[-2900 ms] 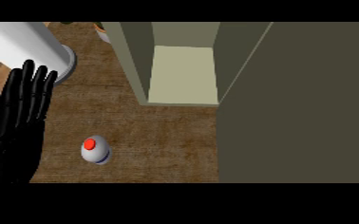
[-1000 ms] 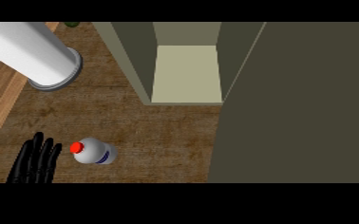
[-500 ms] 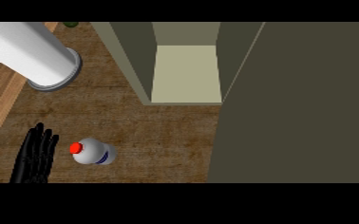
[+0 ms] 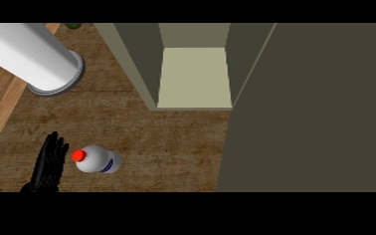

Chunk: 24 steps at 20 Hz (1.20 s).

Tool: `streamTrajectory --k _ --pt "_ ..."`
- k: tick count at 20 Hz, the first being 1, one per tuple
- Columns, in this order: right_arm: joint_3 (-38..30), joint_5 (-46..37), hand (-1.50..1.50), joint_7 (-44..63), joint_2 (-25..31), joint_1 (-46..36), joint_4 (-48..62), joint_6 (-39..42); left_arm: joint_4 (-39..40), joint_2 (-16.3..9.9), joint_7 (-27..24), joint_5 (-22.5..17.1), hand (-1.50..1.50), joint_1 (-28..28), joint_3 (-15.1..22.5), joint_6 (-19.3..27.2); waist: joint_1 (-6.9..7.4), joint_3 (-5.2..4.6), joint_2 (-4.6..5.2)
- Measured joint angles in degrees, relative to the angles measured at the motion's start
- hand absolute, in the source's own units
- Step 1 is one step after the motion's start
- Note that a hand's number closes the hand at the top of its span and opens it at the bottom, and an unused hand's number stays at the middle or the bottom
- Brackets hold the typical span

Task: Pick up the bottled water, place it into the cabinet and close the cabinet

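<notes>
The left hand [image 4: 47, 167] has moved a little to the right at the lower left of the frame, its fingers now just beside the bottle [image 4: 98, 160].

We've got the bottled water [image 4: 98, 160] standing upright near the counter's [image 4: 169, 134] front-left corner — white body, red cap, blue band. The cabinet [image 4: 195, 74] sits toward the counter's back edge, door [image 4: 305, 109] swung open — pale shelf inside.
</notes>
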<state>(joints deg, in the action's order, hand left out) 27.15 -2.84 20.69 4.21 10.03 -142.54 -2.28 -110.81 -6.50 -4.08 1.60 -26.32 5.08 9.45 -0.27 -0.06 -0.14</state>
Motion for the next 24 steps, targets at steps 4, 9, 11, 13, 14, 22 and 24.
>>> streamTrajectory --k 4,9,11,13,14,22,24 --pt "-2.0 0.25 -1.5 1.42 0.98 -1.53 -0.21 -0.19 6.6 -0.4 -2.36 -2.45 -1.5 2.93 -2.91 -1.89 0.01 0.01 0.05" --pt "0.33 -0.04 -1.5 0.8 1.18 -1.18 -0.18 -1.61 16.58 -1.21 -8.57 -4.64 -1.5 5.35 -6.44 -5.01 -0.07 -0.01 0.02" --pt "0.54 -0.1 -1.5 0.97 1.37 -1.53 -0.15 -2.1 21.77 -0.58 -11.57 -4.4 -1.5 7.54 -7.03 -5.21 -0.15 -0.01 0.04" --pt "-0.19 -0.09 -1.5 1.47 1.86 -2.19 -0.22 -2.37 25.88 -0.44 -13.61 -5.08 -1.5 9.88 -8.14 -5.91 -0.18 -0.01 0.06" --pt "-0.34 -0.06 -1.5 1.26 2.24 -1.96 -0.27 -2.23 27.56 -0.47 -14.8 -5.43 -1.5 10.37 -8.66 -6.46 -0.15 -0.01 0.06" --pt "1.02 -0.28 -1.5 -1.1 3.89 0.3 -0.35 -3.28 41.15 0.05 -23.68 -5.81 -1.5 16.66 -11.81 -7.86 -0.24 0.01 0.05" --pt "1.17 -0.31 -1.5 -0.16 3.73 -0.78 -0.3 -3.85 43.88 0.55 -25.83 -5.59 -1.5 17.99 -12.09 -7.77 -0.16 0.01 0.06"
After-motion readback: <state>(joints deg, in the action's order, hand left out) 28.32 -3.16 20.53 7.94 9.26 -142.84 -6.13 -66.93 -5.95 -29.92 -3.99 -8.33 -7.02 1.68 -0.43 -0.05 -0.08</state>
